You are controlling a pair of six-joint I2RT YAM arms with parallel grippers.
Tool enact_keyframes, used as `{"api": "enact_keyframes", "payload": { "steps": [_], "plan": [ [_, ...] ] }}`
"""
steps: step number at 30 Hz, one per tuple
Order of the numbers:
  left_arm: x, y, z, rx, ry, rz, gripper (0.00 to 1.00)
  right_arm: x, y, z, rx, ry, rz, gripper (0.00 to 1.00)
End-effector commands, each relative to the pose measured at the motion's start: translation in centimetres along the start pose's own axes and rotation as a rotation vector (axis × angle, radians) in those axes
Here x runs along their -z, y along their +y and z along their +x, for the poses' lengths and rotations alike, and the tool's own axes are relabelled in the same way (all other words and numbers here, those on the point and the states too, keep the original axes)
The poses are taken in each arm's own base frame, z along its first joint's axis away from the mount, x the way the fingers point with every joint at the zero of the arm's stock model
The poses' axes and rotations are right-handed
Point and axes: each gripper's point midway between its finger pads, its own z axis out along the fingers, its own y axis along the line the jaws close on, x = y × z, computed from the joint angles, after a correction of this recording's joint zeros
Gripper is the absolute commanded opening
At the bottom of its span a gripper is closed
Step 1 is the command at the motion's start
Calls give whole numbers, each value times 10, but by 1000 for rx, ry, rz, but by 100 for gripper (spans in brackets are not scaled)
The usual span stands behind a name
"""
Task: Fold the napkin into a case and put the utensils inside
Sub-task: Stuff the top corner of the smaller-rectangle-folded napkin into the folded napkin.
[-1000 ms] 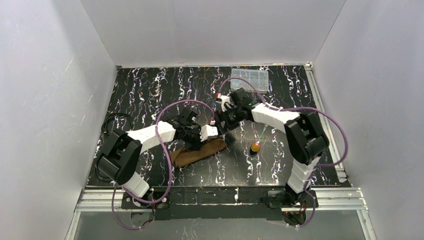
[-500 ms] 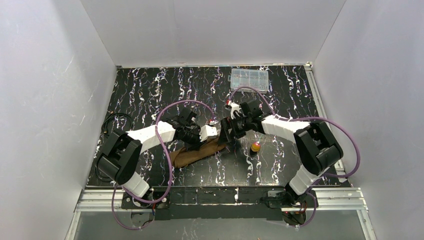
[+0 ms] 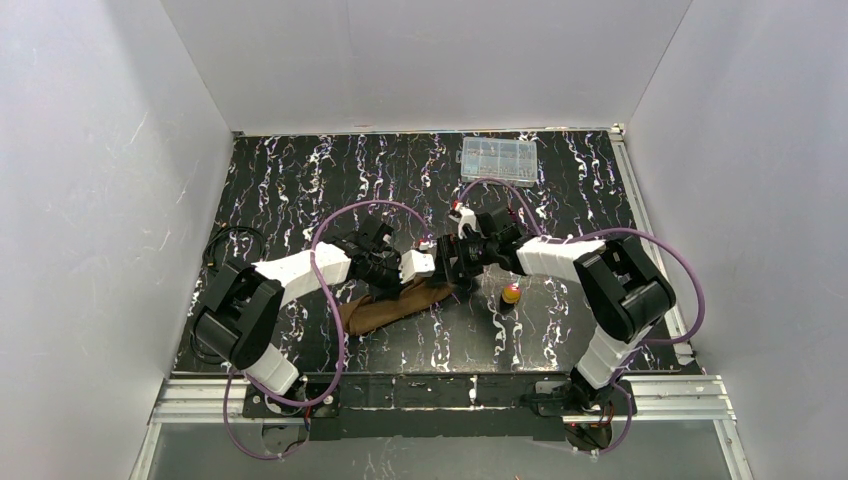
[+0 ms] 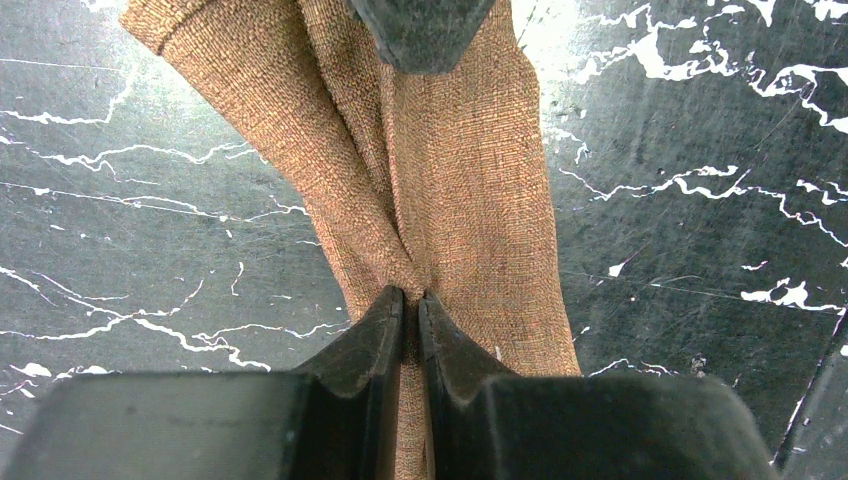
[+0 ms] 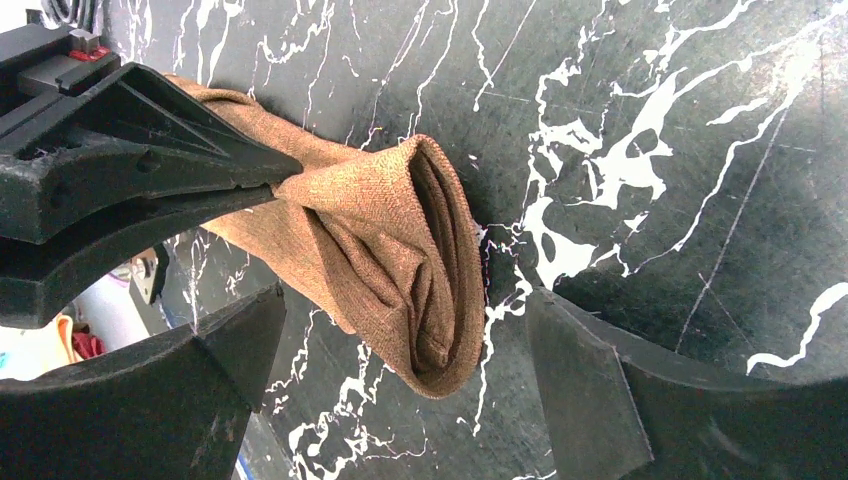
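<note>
The brown napkin [image 3: 392, 307] lies rolled into a long bundle on the black marbled table. My left gripper [image 3: 436, 274] is shut on its right end; in the left wrist view the gripper [image 4: 411, 297] pinches a gathered fold of the cloth [image 4: 450, 170]. My right gripper [image 3: 458, 262] is open just past that end. In the right wrist view its gripper [image 5: 400, 305] straddles the napkin's open mouth [image 5: 420, 260] without touching it. The gold-orange headed utensil [image 3: 511, 293] lies to the right of the napkin. The purple-headed utensil is not visible.
A clear plastic compartment box [image 3: 498, 158] sits at the back of the table. A black cable loop [image 3: 226, 246] lies at the left edge. White walls close in the table on three sides. The left gripper's fingers [image 5: 150, 150] show in the right wrist view.
My right arm has swung in from farther back, bringing its open gripper down to the napkin's right end. The left gripper has kept its hold and barely moved.
</note>
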Motion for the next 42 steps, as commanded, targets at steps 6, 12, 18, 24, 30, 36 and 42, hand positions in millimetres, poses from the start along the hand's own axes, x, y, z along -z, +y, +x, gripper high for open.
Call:
{"api": "enact_keyframes", "payload": {
  "steps": [6,12,18,24,30,36,42],
  "plan": [
    [0,-7,19,-8,80,4,4,-10,-28,32,-183,-18,102,99],
    [1,-8,18,-15,80,2,1,6,-28,21,-344,-194,-2,99],
    [2,-5,15,-21,79,-12,0,35,-75,24,-170,-19,446,99],
    [2,-6,18,-26,83,-11,0,69,-68,-3,-321,-219,359,99],
    [2,-7,18,-25,87,-10,0,56,-48,12,-322,-182,168,99],
    [2,-6,16,-24,85,-12,0,36,-23,15,-304,-154,25,99],
    [2,-7,19,-25,92,-10,0,18,-17,19,-257,-108,60,99]
  ]
}}
